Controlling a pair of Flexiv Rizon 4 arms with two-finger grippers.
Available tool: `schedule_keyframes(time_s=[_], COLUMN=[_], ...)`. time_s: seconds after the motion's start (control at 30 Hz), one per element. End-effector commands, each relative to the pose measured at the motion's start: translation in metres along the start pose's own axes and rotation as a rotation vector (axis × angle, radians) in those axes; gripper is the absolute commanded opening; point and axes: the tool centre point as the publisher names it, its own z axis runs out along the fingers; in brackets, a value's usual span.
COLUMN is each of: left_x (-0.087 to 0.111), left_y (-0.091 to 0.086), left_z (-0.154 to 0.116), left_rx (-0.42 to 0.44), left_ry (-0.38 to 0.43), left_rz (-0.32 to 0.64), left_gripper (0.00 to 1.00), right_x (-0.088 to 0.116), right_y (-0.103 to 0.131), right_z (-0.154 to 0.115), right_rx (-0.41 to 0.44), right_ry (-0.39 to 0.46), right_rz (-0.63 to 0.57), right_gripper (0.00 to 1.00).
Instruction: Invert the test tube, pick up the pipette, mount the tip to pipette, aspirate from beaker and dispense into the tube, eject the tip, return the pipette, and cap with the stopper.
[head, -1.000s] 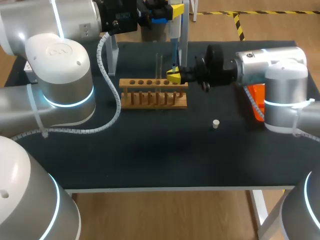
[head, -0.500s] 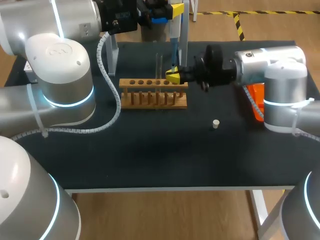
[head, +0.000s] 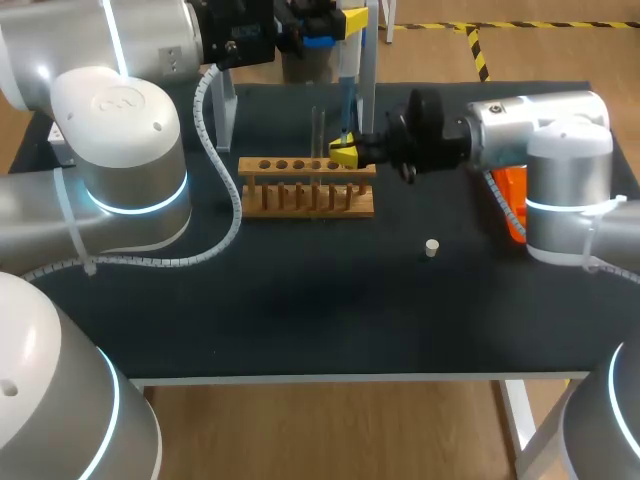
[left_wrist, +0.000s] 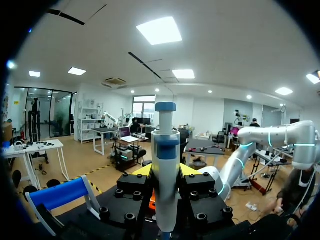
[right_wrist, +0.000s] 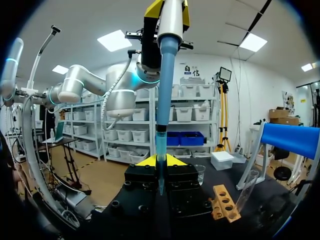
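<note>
My left gripper (head: 338, 24) is at the table's far side, shut on the body of the blue and white pipette (left_wrist: 165, 150), which hangs down (head: 347, 95) toward the wooden rack (head: 307, 187). From the right, my right gripper (head: 345, 152) sits at the pipette's lower end, just above the rack. In the right wrist view its fingers (right_wrist: 160, 161) are shut on the clear pipette tip (right_wrist: 160, 142) at the end of the blue shaft (right_wrist: 164, 80). A glass test tube (head: 317, 128) stands in the rack beside that gripper. The small stopper (head: 431, 248) lies on the mat, nearer the front.
A glass beaker (right_wrist: 200, 173) stands beyond the right gripper on the dark mat. An orange box (head: 513, 205) sits under my right arm. The blue-barred pipette stand (right_wrist: 292, 140) is at the far edge. The left arm's cable (head: 225, 190) trails left of the rack.
My right gripper has crept slightly left at the pipette's lower end. The left arm, the pipette, the rack and the stopper are where they were.
</note>
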Motion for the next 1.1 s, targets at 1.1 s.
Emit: schedule_keyframes(time_s=[1.1], left_x=[-0.001], left_y=[0.0], left_z=[0.001], left_rx=[-0.001], left_ry=[0.001], left_rz=[-0.001], left_gripper=[0.0], right_x=[-0.008], right_y=[0.028], right_z=[-0.001], right_rx=[-0.048], right_ry=[-0.027], right_rz=[-0.005], right_gripper=[0.0])
